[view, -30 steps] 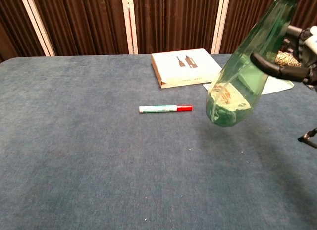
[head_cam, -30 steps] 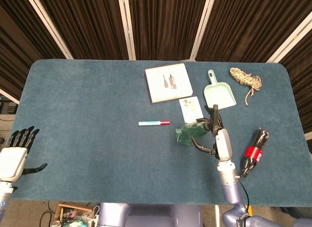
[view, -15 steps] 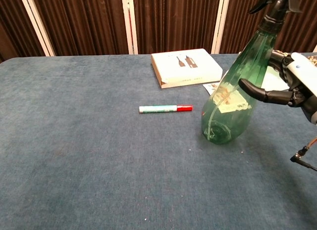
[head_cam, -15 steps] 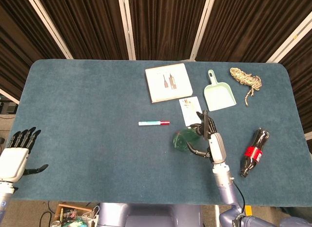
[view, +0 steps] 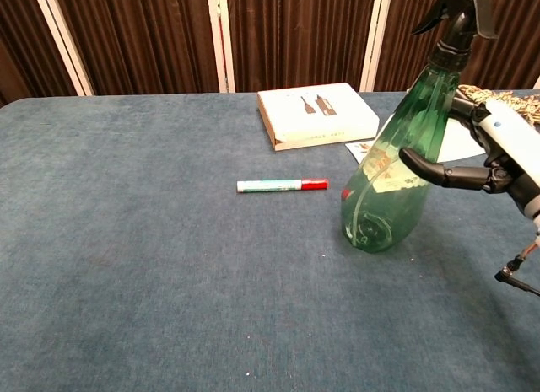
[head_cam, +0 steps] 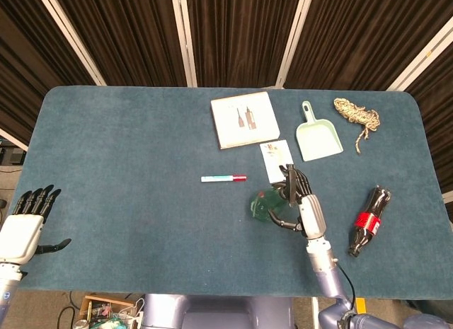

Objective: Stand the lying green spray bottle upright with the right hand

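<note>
The green spray bottle stands tilted on the blue table, its base on the cloth and its black trigger head leaning up to the right. My right hand grips its upper body, thumb across the front. From the head view the bottle shows just left of the right hand. My left hand hangs open off the table's front left edge, holding nothing.
A red-capped marker lies left of the bottle. Behind it are a white box, a card, a pale green dustpan and a rope coil. A cola bottle lies at the right.
My right hand has swung the bottle from a raised slant down toward upright, setting its base on the table; the hand moved left and nearer. The left hand has not moved.
</note>
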